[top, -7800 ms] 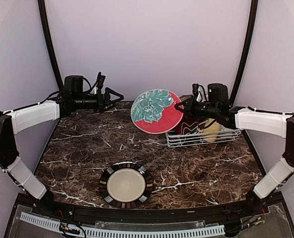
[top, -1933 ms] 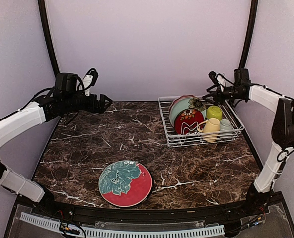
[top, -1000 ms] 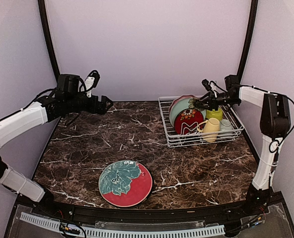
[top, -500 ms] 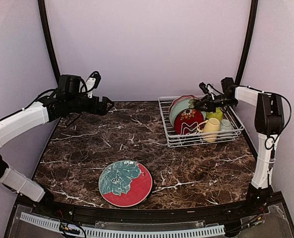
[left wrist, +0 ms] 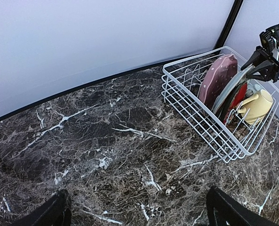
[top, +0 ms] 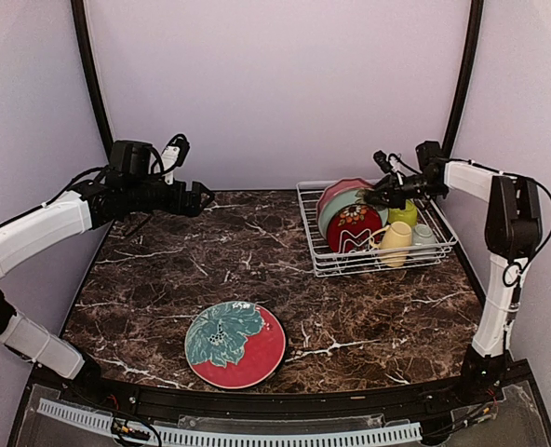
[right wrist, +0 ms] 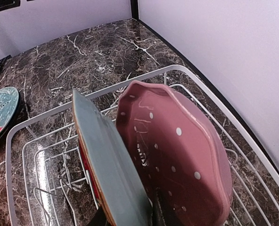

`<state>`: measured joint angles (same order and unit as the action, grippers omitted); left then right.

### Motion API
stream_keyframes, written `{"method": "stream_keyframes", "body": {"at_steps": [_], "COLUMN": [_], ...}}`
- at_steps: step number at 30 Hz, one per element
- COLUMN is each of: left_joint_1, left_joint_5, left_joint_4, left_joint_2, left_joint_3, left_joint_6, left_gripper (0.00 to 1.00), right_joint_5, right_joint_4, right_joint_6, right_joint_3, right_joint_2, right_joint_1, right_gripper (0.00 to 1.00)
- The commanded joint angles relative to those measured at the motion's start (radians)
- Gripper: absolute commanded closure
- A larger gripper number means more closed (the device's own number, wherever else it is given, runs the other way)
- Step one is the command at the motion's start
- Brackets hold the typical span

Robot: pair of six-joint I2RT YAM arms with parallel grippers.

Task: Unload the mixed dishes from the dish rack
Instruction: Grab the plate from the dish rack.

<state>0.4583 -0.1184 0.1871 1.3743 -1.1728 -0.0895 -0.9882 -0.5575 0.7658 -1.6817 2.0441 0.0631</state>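
Marble table (top: 164, 270): dish rack (top: 369, 266) at far right. In it pale teal plate (right wrist: 106, 160) stands between pink scalloped plate (right wrist: 177, 146) and red floral plate (top: 353, 228). Right gripper (top: 369, 196) straddles teal rim; full pinch or not, cannot tell. Advice: clamp firmly, lift straight up, avoid neighbours. Left gripper (left wrist: 146, 214) wide open, empty.

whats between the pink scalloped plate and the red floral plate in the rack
the pale teal plate, standing on edge between the pink scalloped plate and red floral plate; clearest in the right wrist view
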Motion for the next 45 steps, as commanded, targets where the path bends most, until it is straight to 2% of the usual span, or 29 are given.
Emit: {"method": "stream_keyframes", "body": {"at_steps": [1,12,21,31,39,45], "left_joint_1": [0.0,0.0,0.0,0.0,0.0,0.0], "left_joint_5": [-0.022,-0.021,-0.022,-0.037,-0.064,-0.084], "left_joint_4": [-0.018,-0.018,-0.021,-0.026,-0.034,-0.035], "left_joint_2": [-0.01,0.0,0.017,-0.013,-0.047,-0.064], "left_joint_3": [0.015,0.018,0.017,0.021,0.021,0.017], "left_joint_6": [-0.006,-0.005,-0.008,-0.021,-0.046,-0.072], "left_gripper": [0.01,0.01,0.01,0.01,0.01,0.01], "right_joint_5": [-0.039,-0.008,0.083,0.246,0.394,0.563], "right_joint_4": [-0.052,-0.125,-0.133,-0.009,0.224,0.6], "right_joint_6": [0.023,0.082,0.124,0.149,0.072,-0.188], "right_joint_3": [-0.031,-0.097,-0.117,-0.049,0.112,0.336], "right_joint_2": [-0.008,0.024,-0.037,-0.204,-0.397,-0.575], "right_joint_1": [0.014,0.025,0.04,0.07,0.088,0.1], "right_gripper": [0.81,1.0,1.0,1.0,1.0,1.0]}}
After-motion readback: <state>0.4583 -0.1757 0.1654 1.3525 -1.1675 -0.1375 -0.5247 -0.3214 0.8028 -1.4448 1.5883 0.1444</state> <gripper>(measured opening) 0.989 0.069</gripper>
